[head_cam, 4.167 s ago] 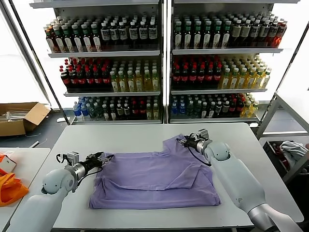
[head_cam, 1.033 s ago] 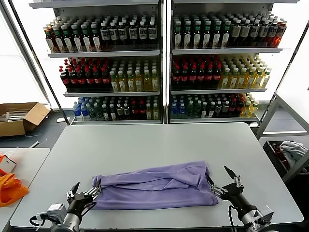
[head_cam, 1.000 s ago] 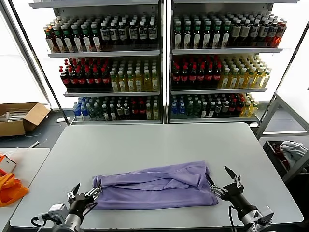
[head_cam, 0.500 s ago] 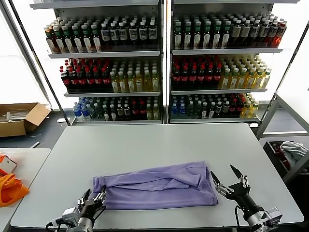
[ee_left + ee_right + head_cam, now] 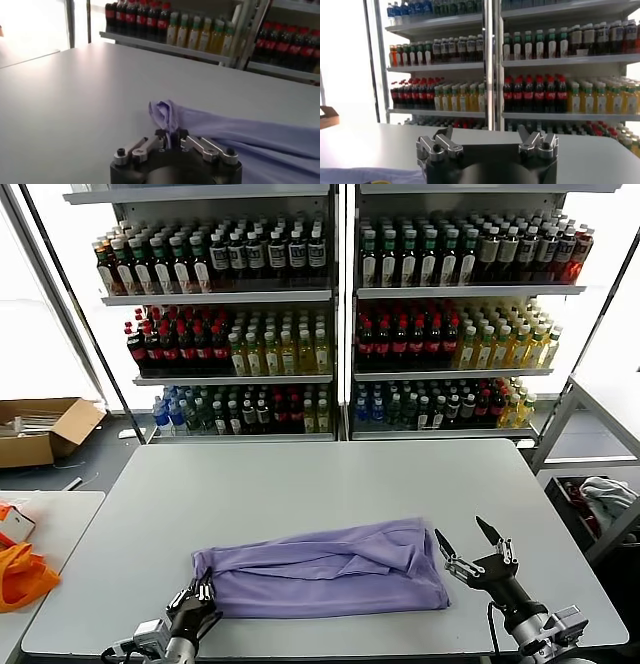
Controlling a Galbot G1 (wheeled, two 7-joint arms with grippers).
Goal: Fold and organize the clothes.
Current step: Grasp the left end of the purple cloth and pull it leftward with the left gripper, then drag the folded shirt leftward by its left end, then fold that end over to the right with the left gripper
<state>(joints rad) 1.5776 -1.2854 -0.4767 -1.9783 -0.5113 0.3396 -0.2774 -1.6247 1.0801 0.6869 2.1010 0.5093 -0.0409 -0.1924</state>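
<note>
The purple T-shirt [image 5: 325, 570] is lying folded into a long band across the table [image 5: 320, 484], toward its 6 o'clock edge. The left gripper [image 5: 197, 602] is sitting at the band's 9 o'clock end, fingers narrowed onto a bunched corner, probably to control that end. The right gripper [image 5: 471, 550] is waiting at 3 o'clock, spread wide, just off the cloth. The print is hidden inside the fold, and both arms are cut off below.
</note>
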